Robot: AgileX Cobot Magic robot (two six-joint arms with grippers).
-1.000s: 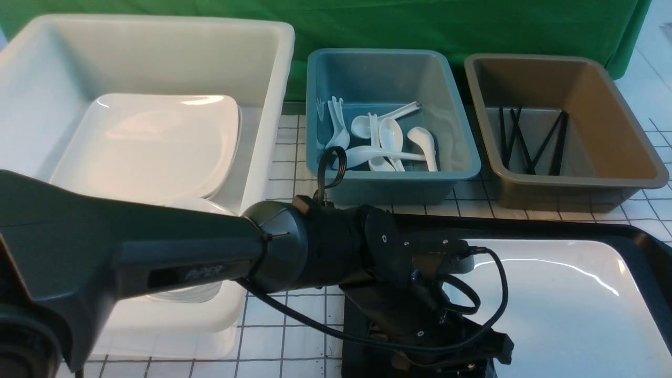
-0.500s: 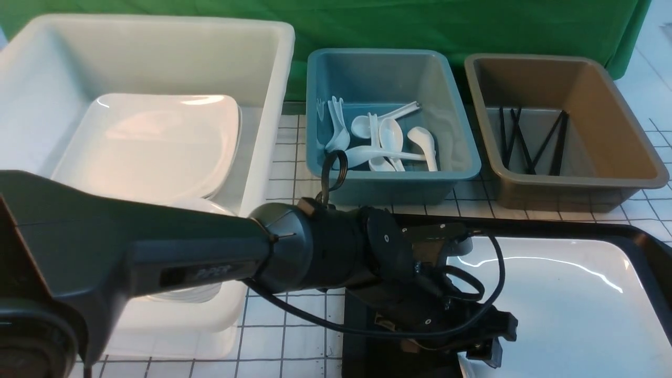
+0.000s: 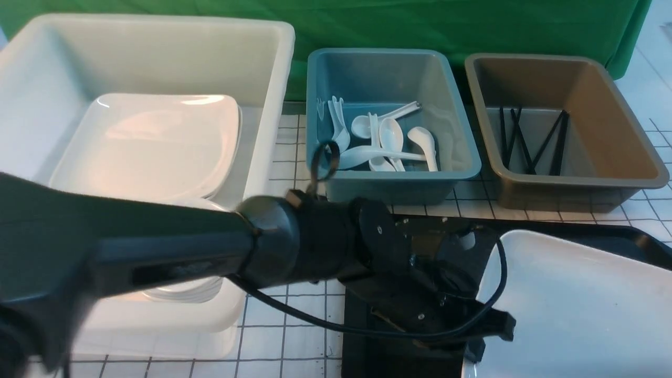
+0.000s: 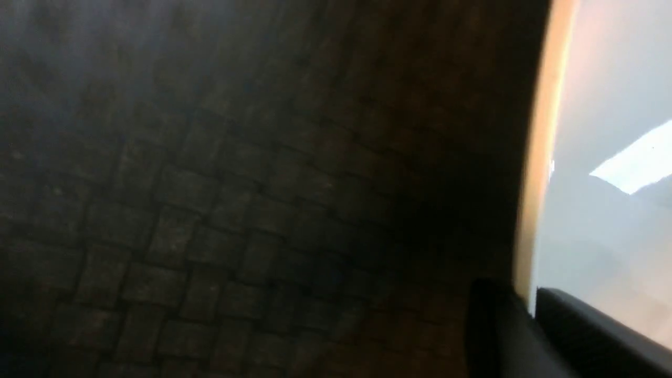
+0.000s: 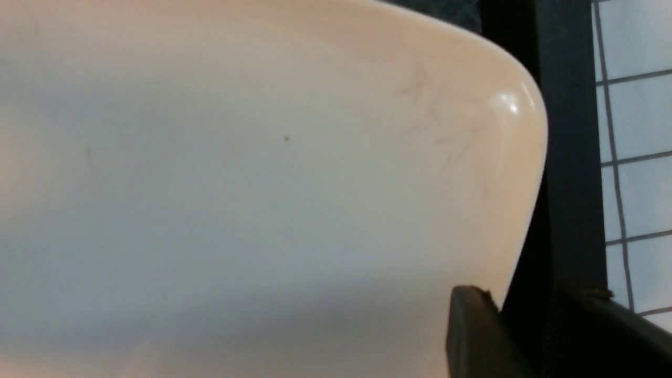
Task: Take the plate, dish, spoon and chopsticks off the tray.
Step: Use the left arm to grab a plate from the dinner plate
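Note:
The large white plate hangs tilted above the black tray, its left end higher. My left gripper is shut on the plate's left rim. In the left wrist view the two fingers pinch the rim over the textured tray floor. My right gripper is out of the front view. In the right wrist view it hovers part-open above the plate near a corner. On the tray I see no dish, spoon or chopsticks.
A big white tub at the back left holds stacked plates and small dishes. In the blue bin lie several white spoons, and in the brown bin several black sticks. My left arm crosses in front of the tub.
My left gripper has shut on the plate's left rim. The plate has risen off the tray and now tilts, left end up.

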